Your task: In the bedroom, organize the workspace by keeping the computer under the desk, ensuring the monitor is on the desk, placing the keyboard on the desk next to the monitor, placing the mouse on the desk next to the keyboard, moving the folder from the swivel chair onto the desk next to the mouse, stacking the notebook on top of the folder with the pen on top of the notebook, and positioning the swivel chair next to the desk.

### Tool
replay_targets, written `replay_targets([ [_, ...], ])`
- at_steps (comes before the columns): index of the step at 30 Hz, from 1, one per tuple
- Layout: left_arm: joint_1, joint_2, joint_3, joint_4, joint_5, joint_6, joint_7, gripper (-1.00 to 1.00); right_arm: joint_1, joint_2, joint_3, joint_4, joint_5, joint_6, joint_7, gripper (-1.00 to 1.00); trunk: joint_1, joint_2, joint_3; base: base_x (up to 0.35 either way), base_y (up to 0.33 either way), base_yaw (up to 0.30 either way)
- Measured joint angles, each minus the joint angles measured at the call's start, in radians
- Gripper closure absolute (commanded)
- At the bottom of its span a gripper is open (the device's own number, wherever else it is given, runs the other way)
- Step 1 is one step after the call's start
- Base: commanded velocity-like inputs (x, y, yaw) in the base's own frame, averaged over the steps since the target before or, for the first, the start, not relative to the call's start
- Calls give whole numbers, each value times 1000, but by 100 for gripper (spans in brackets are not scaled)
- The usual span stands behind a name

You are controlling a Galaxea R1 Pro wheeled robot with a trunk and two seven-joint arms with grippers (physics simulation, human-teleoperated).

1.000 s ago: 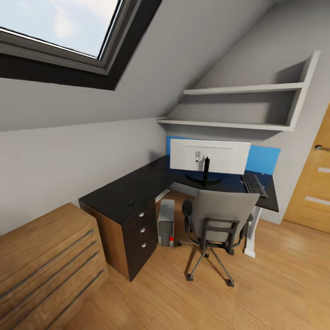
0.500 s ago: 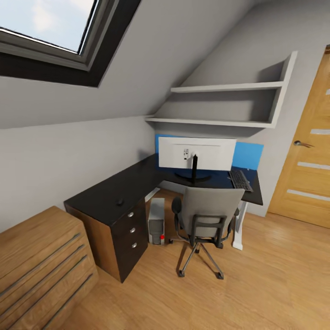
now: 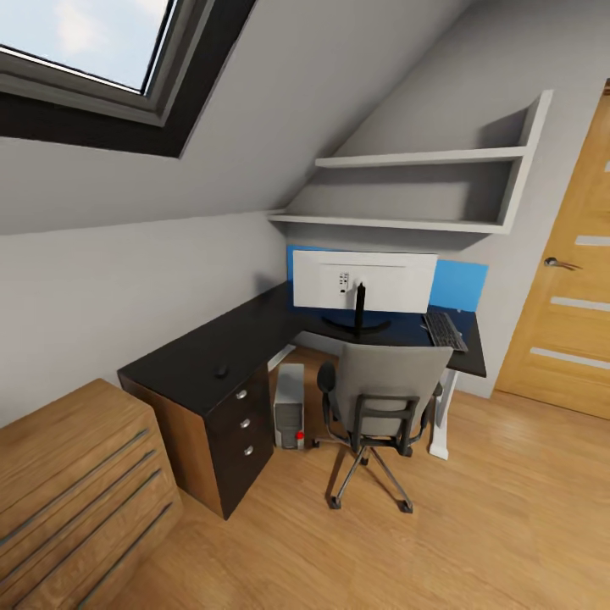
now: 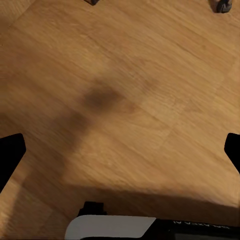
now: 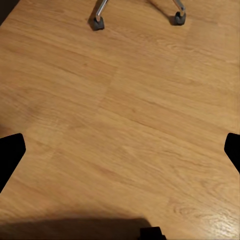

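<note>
Robot faces desk (image 3: 212, 360); swivel chair (image 3: 385, 398) at its front edge; both grippers' jaws spread, empty, over floor (image 5: 125, 130).

Skylight (image 3: 85, 51) overhead; wall shelves (image 3: 415, 191); wooden dresser (image 3: 76, 491); door (image 3: 572, 313), apparently shut.

The desk (image 3: 199, 356) ran from 8 o'clock toward 2 o'clock under a sloped ceiling. The monitor (image 3: 364, 282) stood on the far wing, white back toward the camera, with the keyboard (image 3: 444, 330) just beside it at 3 o'clock. The mouse (image 3: 222, 371) lay alone on the near wing, well apart from both. The computer (image 3: 289, 407) stood on the floor under the desk, beside the drawer unit (image 3: 251, 430). The swivel chair (image 3: 383, 405) faced the desk, backrest toward the camera. A wooden dresser (image 3: 76, 491) sat at 8 o'clock, a door (image 3: 568, 296) at 3 o'clock, wall shelves (image 3: 415, 191) at 1 o'clock and a skylight (image 3: 80, 47) at 11 o'clock.
</note>
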Motion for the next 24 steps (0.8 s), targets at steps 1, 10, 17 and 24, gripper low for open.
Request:
replay_targets([
  [1, 0, -1, 6, 0, 6, 0, 0, -100, 0, 0, 0, 0, 0, 0, 0, -100, 0, 0, 0, 101, 0, 0],
  [10, 0, 0, 29, 1, 29, 1, -5, -100, 0, 5, 2, 1, 0, -2, 0, -100, 0, 0, 0, 258, -103, -4],
  [17, 0, 2, 24, 31, 25, 2, -11, -100, 0, 5, 3, 1, 0, -4, -3, -100, 0, 0, -1, 51, -29, -73],
  [24, 0, 2, 24, 36, 25, 0, -10, -100, 1, 5, 8, 1, 2, -5, -1, -100, 0, 0, 0, 0, 0, -37],
])
